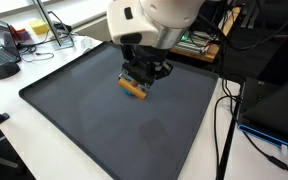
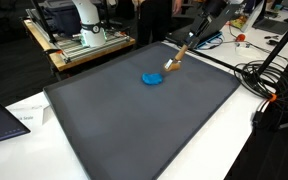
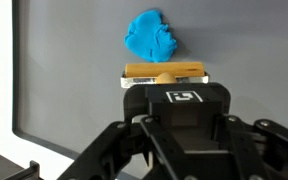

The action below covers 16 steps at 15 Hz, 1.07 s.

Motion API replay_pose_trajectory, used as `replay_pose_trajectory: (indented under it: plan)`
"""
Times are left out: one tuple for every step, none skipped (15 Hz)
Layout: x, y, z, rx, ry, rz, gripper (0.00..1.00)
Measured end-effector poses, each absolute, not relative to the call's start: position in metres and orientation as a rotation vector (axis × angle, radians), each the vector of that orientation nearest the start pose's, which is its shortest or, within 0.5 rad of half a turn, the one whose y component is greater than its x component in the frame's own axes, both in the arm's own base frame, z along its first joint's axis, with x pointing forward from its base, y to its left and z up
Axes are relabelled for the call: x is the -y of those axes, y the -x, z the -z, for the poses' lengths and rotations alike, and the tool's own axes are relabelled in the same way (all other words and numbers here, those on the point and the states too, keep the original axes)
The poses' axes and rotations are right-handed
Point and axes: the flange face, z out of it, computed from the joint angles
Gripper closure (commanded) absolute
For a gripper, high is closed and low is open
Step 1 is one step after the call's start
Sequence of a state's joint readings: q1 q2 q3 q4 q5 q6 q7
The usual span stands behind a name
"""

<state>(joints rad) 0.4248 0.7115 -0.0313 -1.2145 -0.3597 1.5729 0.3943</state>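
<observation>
Nearest the wrist camera, the gripper (image 3: 165, 84) is clamped on a wooden tool (image 3: 144, 70), whose long axis runs nine to three. The blue lump (image 3: 151, 38) lies on the grey mat (image 3: 74, 60) at twelve o'clock, just beyond the tool.

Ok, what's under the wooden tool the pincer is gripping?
Only the dark grey mat shows under the wooden tool, which the pincer grips. The blue lump lies just beyond it, not beneath. The tool's underside doesn't touch the mat; it is held above it by the pincer.
</observation>
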Motion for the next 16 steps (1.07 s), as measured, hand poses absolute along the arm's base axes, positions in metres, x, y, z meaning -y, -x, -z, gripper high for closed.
replay_pose_trajectory:
  plan:
    - [-0.241, -0.658, -0.338, 0.116, 3.609, -0.328, 0.78]
    - [-0.239, -0.651, -0.338, 0.110, 3.614, -0.328, 0.78]
    - [-0.237, -0.645, -0.338, 0.109, 3.625, -0.326, 0.78]
    - [-0.235, -0.638, -0.339, 0.122, 3.643, -0.317, 0.78]
    - [-0.234, -0.632, -0.340, 0.157, 3.664, -0.298, 0.78]
    - [-0.233, -0.626, -0.341, 0.199, 3.682, -0.265, 0.78]
    - [-0.233, -0.621, -0.342, 0.245, 3.698, -0.227, 0.78]
    - [-0.233, -0.616, -0.343, 0.288, 3.709, -0.189, 0.78]
    - [-0.233, -0.611, -0.342, 0.331, 3.713, -0.151, 0.78]
    - [-0.233, -0.607, -0.342, 0.370, 3.713, -0.114, 0.78]
    - [-0.233, -0.603, -0.340, 0.406, 3.708, -0.078, 0.78]
    - [-0.232, -0.599, -0.339, 0.440, 3.701, -0.039, 0.78]
    - [-0.232, -0.596, -0.338, 0.470, 3.691, -0.003, 0.78]
    - [-0.231, -0.592, -0.337, 0.494, 3.682, 0.027, 0.78]
    - [-0.230, -0.589, -0.336, 0.515, 3.674, 0.052, 0.78]
    - [-0.229, -0.586, -0.336, 0.533, 3.666, 0.072, 0.78]
